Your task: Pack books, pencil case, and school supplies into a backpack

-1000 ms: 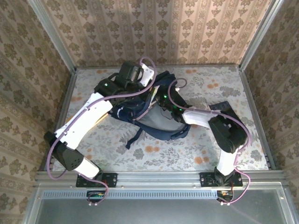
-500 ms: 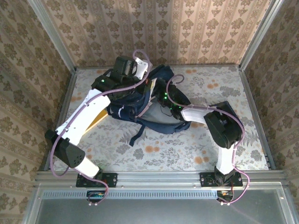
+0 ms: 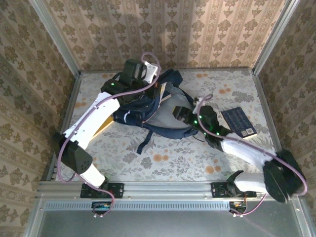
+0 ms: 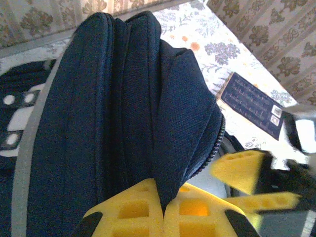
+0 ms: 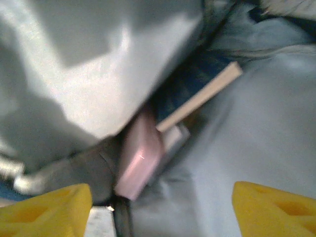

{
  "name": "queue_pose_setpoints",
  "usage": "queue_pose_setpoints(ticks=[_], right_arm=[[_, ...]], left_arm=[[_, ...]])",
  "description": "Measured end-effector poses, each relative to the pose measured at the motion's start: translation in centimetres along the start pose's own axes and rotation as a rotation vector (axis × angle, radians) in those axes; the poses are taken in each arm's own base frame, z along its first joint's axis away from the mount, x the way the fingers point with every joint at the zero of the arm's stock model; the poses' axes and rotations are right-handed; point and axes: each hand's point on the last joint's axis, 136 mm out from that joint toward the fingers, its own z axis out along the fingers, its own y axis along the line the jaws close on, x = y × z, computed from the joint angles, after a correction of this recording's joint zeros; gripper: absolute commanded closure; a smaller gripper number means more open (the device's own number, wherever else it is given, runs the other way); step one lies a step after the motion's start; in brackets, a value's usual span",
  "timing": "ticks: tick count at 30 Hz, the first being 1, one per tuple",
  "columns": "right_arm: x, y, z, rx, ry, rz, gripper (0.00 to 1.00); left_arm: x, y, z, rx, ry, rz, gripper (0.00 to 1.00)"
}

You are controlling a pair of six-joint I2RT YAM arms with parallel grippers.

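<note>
Navy backpack [image 4: 123,98] fabric is pinched in the left gripper [image 4: 163,210], probably to lift the flap and keep the mouth open for loading. At that mouth the right gripper [image 5: 158,200] hangs with jaws spread wide and nothing in them. The pink pencil case [image 5: 140,158] lies inside on the grey lining [image 5: 256,138], just ahead of the fingertips and between them, untouched. One navy book [image 3: 238,122] sits on the table [image 3: 173,163], apart from the backpack.

A robotics lab test cell: aluminium framing [image 3: 168,186] encloses wallpapered panels [image 3: 197,29] and a floral-covered table [image 3: 173,165].
</note>
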Motion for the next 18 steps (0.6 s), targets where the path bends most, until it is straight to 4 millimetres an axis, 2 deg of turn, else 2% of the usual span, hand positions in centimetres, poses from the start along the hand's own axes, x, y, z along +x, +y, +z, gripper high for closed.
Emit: queue_pose_setpoints(ticks=[2, 4, 6, 9, 10, 12, 15, 18], right_arm=[[-0.7, -1.1, -2.2, 0.054, -0.039, -0.057, 0.38], [-2.4, -2.5, -4.3, 0.114, -0.1, -0.087, 0.48], [-4.7, -5.2, -6.3, 0.216, -0.17, -0.084, 0.61], [-6.6, -9.7, -8.5, 0.393, -0.229, -0.068, 0.71], [-6.7, -10.9, -8.8, 0.44, -0.23, -0.062, 0.74], [-6.5, -13.4, -9.2, 0.527, -0.211, -0.047, 0.83], [-5.7, -17.2, -9.1, 0.646, -0.148, -0.019, 1.0], [-5.4, -20.7, -8.8, 0.737, -0.092, 0.036, 1.0]], left_arm=[[0.8, -0.3, 1.8, 0.008, 0.037, 0.003, 1.0], [1.9, -0.6, 4.0, 0.013, 0.083, 0.007, 1.0], [3.4, -0.7, 6.5, 0.017, 0.145, 0.002, 1.0], [5.6, -0.3, 9.6, 0.025, 0.228, -0.028, 1.0], [6.3, 0.0, 10.3, 0.024, 0.25, -0.041, 0.97], [7.6, 0.6, 11.4, 0.021, 0.294, -0.078, 0.8], [8.1, 1.2, 11.4, 0.018, 0.312, -0.119, 0.58], [7.5, 1.3, 10.4, 0.013, 0.291, -0.148, 0.45]])
